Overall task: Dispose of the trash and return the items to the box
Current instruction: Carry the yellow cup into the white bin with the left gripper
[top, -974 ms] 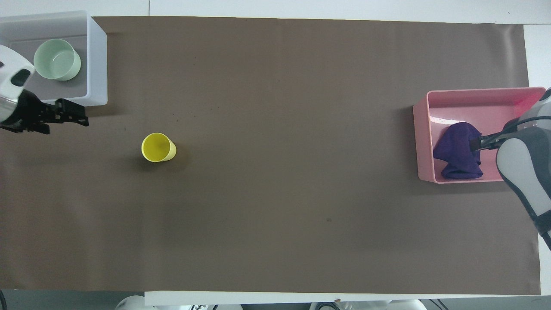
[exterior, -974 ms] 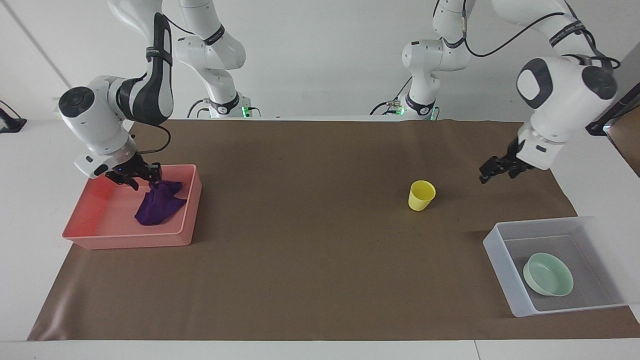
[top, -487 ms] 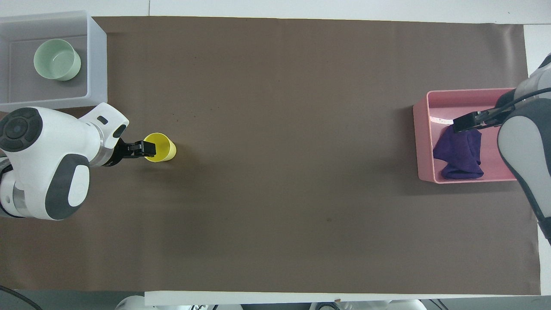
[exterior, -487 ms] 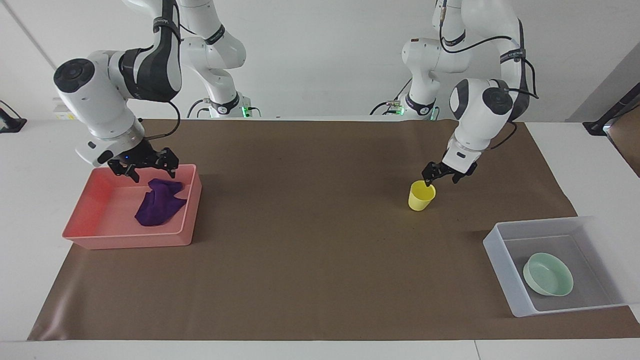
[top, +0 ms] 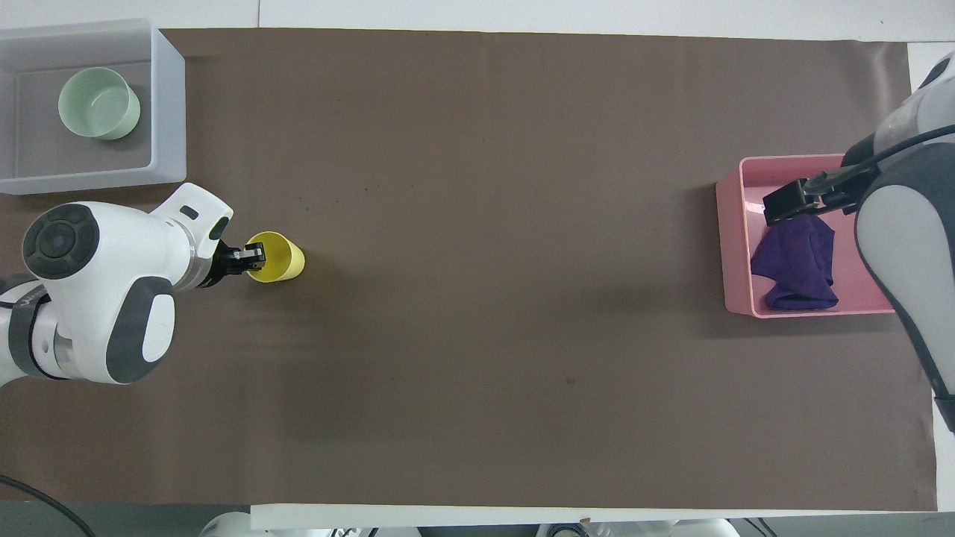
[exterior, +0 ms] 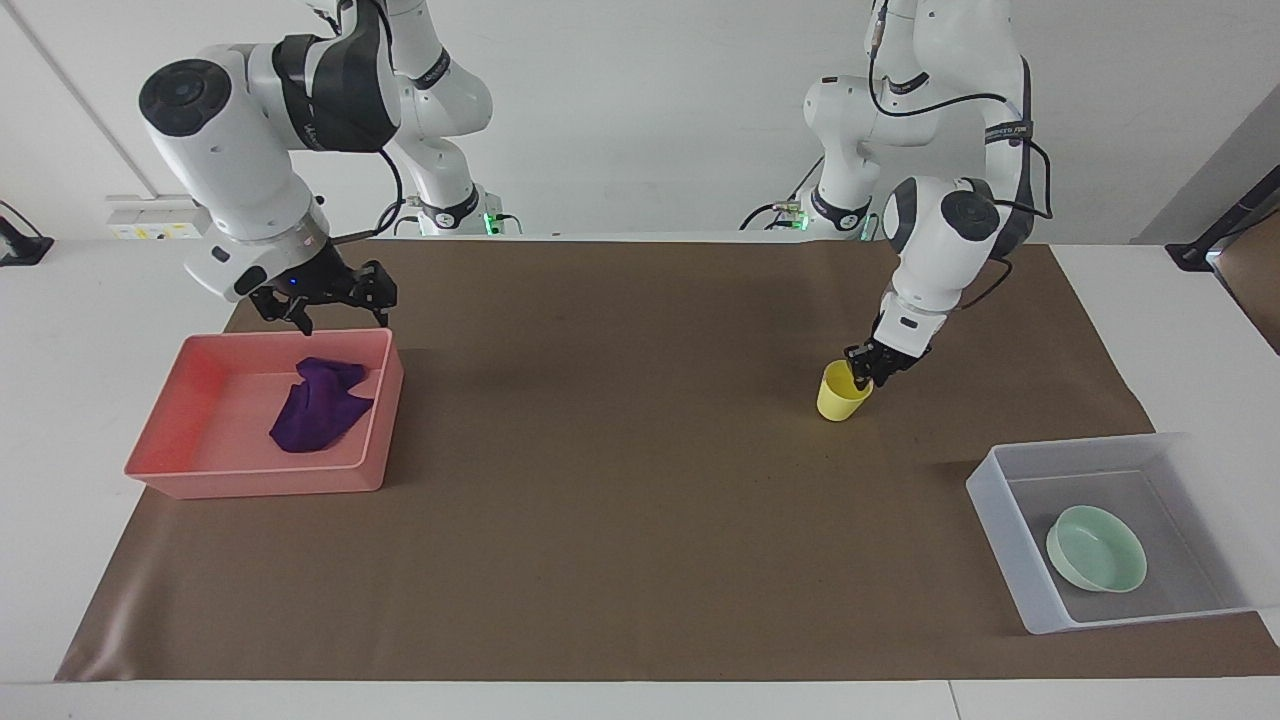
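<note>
The yellow cup (exterior: 840, 392) stands on the brown mat toward the left arm's end; it also shows in the overhead view (top: 277, 256). My left gripper (exterior: 862, 372) is closing on the cup's rim, on the side toward the left arm's end (top: 250, 257). The purple cloth (exterior: 318, 412) lies loose in the pink tray (exterior: 250, 480), also seen from overhead (top: 794, 261). My right gripper (exterior: 340, 312) is open and empty, raised over the tray. The mint-green bowl (exterior: 1096, 548) sits in the translucent bin (exterior: 1000, 520).
The bin (top: 168, 112) with the bowl (top: 98, 103) stands at the left arm's end, farther from the robots than the cup. The pink tray (top: 735, 246) stands at the right arm's end. The brown mat (exterior: 620, 480) covers the table between them.
My left gripper swung in from near the bin, came down on the cup's rim and began to close on it. My right gripper let go of the cloth, opened and rose from the tray.
</note>
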Action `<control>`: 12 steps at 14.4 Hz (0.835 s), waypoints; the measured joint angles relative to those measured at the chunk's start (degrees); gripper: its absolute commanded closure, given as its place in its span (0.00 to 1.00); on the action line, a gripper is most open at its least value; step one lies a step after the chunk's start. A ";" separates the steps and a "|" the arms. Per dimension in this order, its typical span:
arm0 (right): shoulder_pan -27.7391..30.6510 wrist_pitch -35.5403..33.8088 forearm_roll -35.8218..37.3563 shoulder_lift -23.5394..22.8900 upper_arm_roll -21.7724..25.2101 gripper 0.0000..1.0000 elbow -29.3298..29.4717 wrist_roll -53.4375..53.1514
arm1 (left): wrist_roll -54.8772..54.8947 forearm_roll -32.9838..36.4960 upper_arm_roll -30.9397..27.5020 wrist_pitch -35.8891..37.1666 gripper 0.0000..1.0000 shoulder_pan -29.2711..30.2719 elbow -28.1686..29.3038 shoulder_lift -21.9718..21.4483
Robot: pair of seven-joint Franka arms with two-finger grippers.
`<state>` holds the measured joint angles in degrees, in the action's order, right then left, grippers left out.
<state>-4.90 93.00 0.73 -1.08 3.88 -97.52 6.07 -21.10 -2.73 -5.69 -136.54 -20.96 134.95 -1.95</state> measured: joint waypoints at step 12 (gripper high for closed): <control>0.09 -12.72 -2.74 0.74 0.44 0.00 8.05 1.26 | 8.77 -1.24 -1.97 27.40 1.00 19.97 -45.41 15.49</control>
<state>-4.81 80.28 -2.01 -0.35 4.32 -89.47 7.33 -12.34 -3.97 -7.66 -109.14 -0.99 89.54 13.54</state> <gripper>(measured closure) 0.000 0.974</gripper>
